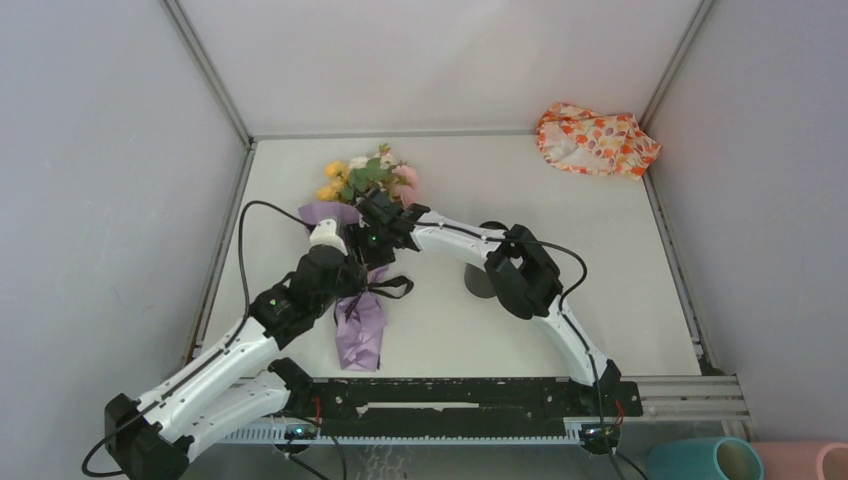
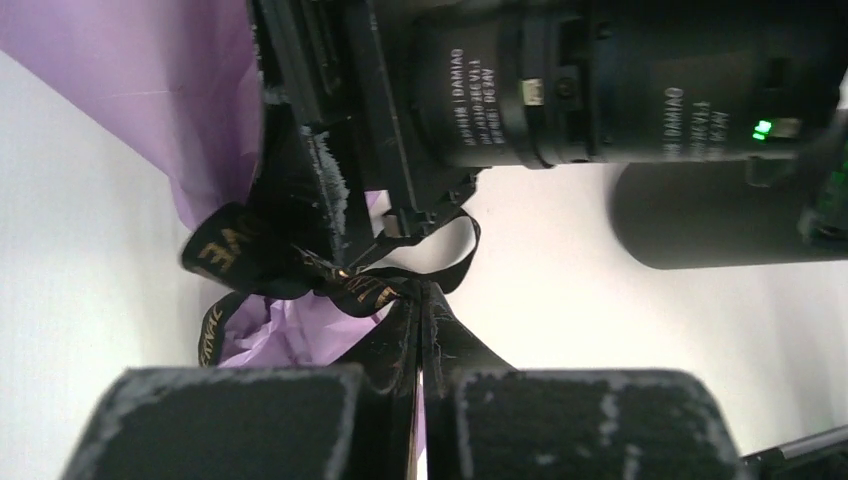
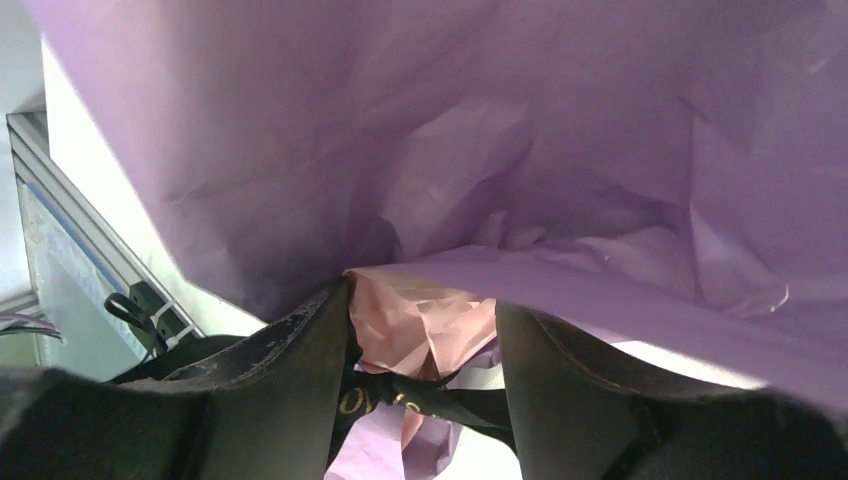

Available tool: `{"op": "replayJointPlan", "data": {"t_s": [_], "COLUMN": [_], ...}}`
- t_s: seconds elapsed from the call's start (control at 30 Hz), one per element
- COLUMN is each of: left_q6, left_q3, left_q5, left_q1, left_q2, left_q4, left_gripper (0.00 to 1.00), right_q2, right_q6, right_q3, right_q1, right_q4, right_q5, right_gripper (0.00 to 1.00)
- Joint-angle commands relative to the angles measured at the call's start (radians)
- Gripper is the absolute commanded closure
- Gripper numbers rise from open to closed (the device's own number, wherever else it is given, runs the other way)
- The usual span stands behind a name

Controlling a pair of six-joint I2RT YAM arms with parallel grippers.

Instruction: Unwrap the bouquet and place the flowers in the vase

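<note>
Black ribbon (image 2: 352,290) sits clenched in left jaws; right jaws gape around the bouquet (image 3: 420,330).

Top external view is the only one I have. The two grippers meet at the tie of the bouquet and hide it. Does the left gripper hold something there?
Observer: Yes. In the left wrist view the left gripper is shut on a tail of the black ribbon.
Operator: Is the right gripper closed on the ribbon too?
Observer: No. Its own wrist view shows the right gripper open, with one finger on each side of the pink paper, and the ribbon crossing the gap below.
</note>
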State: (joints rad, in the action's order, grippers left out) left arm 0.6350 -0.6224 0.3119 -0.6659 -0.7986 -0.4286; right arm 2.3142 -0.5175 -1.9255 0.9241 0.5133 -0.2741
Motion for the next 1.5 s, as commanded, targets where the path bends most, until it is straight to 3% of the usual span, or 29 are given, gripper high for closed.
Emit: {"op": "replayJointPlan", "data": {"t_s": [0.0,0.07,0.17,0.5,0.83,1.07,1.33,1.47], "left_q6": [-0.045,-0.044,-0.043,-0.086,-0.102,-0.083,-0.033,-0.002], "left_q3": [-0.016,-0.016,-0.028,-0.252,-0.464,-0.608,-0.549,-0.457], "left_q5": [-0.064,-0.079,-0.095,0.128,0.242,0.467,0.602,0.588], "left_q1": [0.004,0.004,0.004,0.012,0.019,0.019,0.02,0.019], "left_q2": [-0.001,-0.016,-0.032,0.0,0.074,0.189,0.316,0.306], "left_q4": [0.086,0.098,0.106,-0.084,-0.234,-0.372,-0.413,-0.412], "left_gripper": [1.0,1.0,1.0,1.0,1.0,1.0,0.96,0.97], "right_q2": [0.034,0.055,0.081,0.021,-0.058,-0.08,-0.14,-0.214], "right_q6": [-0.018,-0.018,-0.029,-0.044,-0.008,0.01,0.065,0.112], "right_q3": [-0.064,-0.088,-0.112,-0.03,0.057,0.09,0.081,0.072], "right_q1": [-0.002,-0.007,-0.021,-0.125,-0.221,-0.25,-0.228,-0.197], "right_q4": [0.049,0.065,0.09,0.091,0.091,0.09,0.103,0.129], "right_q5": [-0.025,-0.023,-0.03,0.022,0.083,0.111,0.158,0.253], "right_gripper": [0.39,0.56,0.99,1.0,1.0,1.0,1.0,0.9]}}
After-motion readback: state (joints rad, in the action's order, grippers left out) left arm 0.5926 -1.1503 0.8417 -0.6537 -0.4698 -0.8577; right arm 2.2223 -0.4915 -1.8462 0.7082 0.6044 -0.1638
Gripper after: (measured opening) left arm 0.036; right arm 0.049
